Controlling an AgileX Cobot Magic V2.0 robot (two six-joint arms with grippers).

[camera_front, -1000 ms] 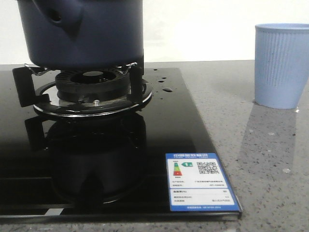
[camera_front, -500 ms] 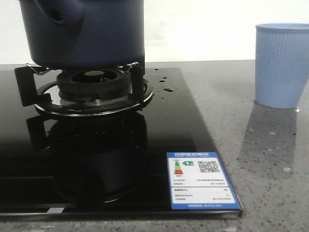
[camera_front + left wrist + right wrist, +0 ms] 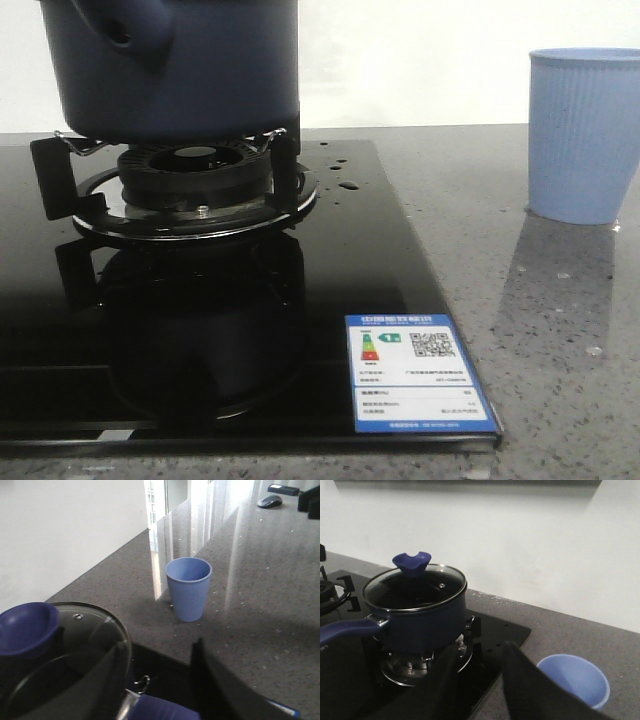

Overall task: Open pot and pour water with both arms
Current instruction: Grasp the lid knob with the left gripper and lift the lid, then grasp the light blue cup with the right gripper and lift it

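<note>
The dark navy pot (image 3: 190,70) stands on the gas burner (image 3: 195,180), its long handle pointing toward the front camera. In the right wrist view the pot (image 3: 422,620) carries a glass lid (image 3: 415,587) with a blue knob (image 3: 411,563), and its handle (image 3: 345,630) sticks out sideways. Water shows as droplets (image 3: 346,185) on the black hob. My left gripper (image 3: 157,652) is open and empty, hovering above the handle (image 3: 162,711) beside the lid (image 3: 90,640). My right gripper (image 3: 477,652) is open and empty, apart from the pot, between it and the cup. Neither gripper shows in the front view.
A light-blue ribbed cup (image 3: 585,135) stands on the grey counter right of the black glass hob (image 3: 380,280); it also shows in the left wrist view (image 3: 188,587) and the right wrist view (image 3: 576,680). A second burner (image 3: 330,587) lies beyond the pot. A mouse (image 3: 269,500) lies far off.
The whole front view shifted a few pixels a second ago, then held still. Pot, cup and droplets keep their places.
</note>
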